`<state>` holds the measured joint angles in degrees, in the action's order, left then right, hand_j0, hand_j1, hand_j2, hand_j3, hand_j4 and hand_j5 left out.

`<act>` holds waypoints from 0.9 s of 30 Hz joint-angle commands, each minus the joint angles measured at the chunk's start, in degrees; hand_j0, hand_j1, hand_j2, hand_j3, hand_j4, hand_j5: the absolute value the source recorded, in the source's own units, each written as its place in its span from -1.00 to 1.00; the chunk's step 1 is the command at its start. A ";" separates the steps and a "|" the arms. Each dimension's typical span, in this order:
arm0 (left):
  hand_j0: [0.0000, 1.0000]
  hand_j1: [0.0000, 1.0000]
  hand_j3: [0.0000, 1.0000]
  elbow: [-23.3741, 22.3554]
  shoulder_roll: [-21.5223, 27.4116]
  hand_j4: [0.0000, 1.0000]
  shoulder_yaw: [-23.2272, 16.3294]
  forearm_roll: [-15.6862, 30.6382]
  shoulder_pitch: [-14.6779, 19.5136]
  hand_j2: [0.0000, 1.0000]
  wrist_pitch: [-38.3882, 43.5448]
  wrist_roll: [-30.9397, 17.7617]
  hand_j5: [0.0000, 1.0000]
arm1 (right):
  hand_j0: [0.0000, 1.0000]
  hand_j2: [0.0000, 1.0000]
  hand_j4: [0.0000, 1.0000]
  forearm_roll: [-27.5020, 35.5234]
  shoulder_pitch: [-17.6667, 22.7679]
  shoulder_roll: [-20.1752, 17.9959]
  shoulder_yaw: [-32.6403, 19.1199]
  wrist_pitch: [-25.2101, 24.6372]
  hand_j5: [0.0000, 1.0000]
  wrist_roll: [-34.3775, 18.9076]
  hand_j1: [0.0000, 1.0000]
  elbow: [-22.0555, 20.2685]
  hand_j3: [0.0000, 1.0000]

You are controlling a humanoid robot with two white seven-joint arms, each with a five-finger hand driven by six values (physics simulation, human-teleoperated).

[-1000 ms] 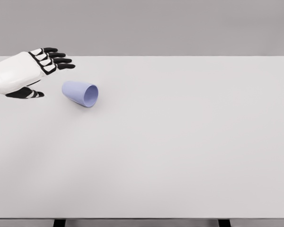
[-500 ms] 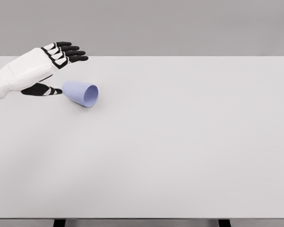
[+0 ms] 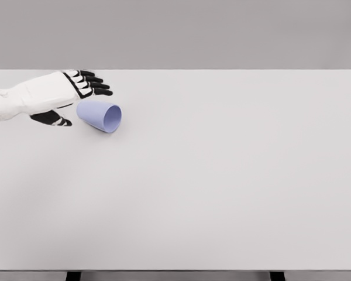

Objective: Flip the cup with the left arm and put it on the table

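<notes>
While lying sideways, one cup (image 3: pixel 99 116) beside one open robot hand (image 3: pixel 61 96).

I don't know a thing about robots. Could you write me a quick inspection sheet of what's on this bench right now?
Surface: white table, flat and plain, with dark legs showing at the bottom edge.
Job's things: lilac cup lying on its side at the far left of the table, mouth facing right and toward the camera.
Clutter: nothing seen.
Hands: left hand just left of the cup, fingers spread above its base, thumb low beside it; no grasp visible yet. Right hand is out of view.
Cables: nothing seen.
Surroundings: plain grey wall behind the table.
</notes>
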<state>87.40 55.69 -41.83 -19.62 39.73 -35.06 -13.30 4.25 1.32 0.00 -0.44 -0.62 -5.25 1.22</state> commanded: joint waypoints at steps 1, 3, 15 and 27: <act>1.00 1.00 1.00 -1.97 -0.85 1.00 -2.64 0.37 0.00 1.00 0.06 0.03 1.00 | 1.00 1.00 1.00 0.06 0.00 0.00 0.01 0.00 1.00 0.06 1.00 0.01 1.00; 1.00 1.00 1.00 -2.23 -0.85 1.00 -3.08 0.37 0.70 1.00 0.06 -0.15 1.00 | 1.00 1.00 1.00 -0.03 0.00 0.00 0.01 0.00 1.00 -0.03 1.00 0.01 1.00; 1.00 1.00 1.00 -2.23 -2.60 1.00 -6.07 9.69 2.90 1.00 9.75 -0.24 1.00 | 1.00 1.00 1.00 -0.03 0.00 0.00 0.01 0.00 1.00 -0.03 1.00 0.01 1.00; 1.00 1.00 1.00 -4.34 -6.47 1.00 -11.78 9.86 5.36 1.00 20.30 -2.87 1.00 | 1.00 1.00 1.00 -0.03 0.00 0.00 0.01 0.00 1.00 -0.03 1.00 0.01 1.00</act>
<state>83.58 49.98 -52.65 -9.99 45.09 -15.76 -15.55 4.24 1.32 0.00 -0.45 -0.62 -5.25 1.22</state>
